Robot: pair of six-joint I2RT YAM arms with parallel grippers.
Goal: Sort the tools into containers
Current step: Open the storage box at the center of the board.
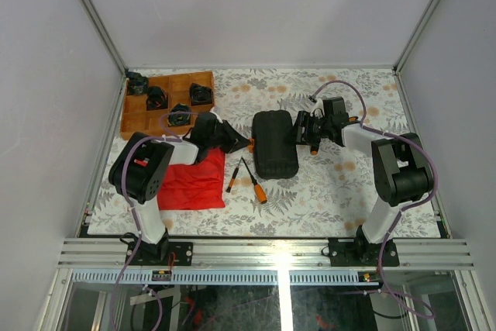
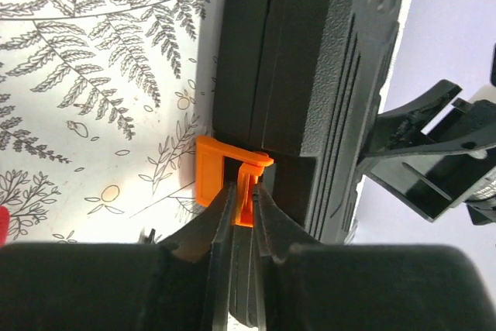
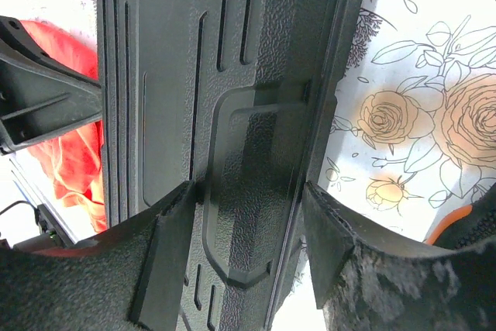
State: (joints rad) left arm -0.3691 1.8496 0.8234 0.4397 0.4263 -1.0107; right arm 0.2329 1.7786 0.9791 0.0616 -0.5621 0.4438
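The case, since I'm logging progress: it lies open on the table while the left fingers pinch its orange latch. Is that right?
No. The case lies shut, as the top view shows. The left fingers do pinch its orange latch.

The case (image 1: 276, 143) is hemmed in on two sides. Its left edge is blocked by the left tool (image 2: 246, 191), pinched on the orange latch (image 2: 225, 180), and its right edge is straddled by the right tool (image 3: 248, 215). Near-left of the case, the path is cluttered by a thin screwdriver (image 1: 231, 178), a thicker screwdriver (image 1: 253, 181) and the red cloth (image 1: 194, 184). Far-left of the case, the wooden tray (image 1: 167, 102) is in the way. Bare counter (image 1: 333, 191) is offered beyond the case's far end and near-right of it.
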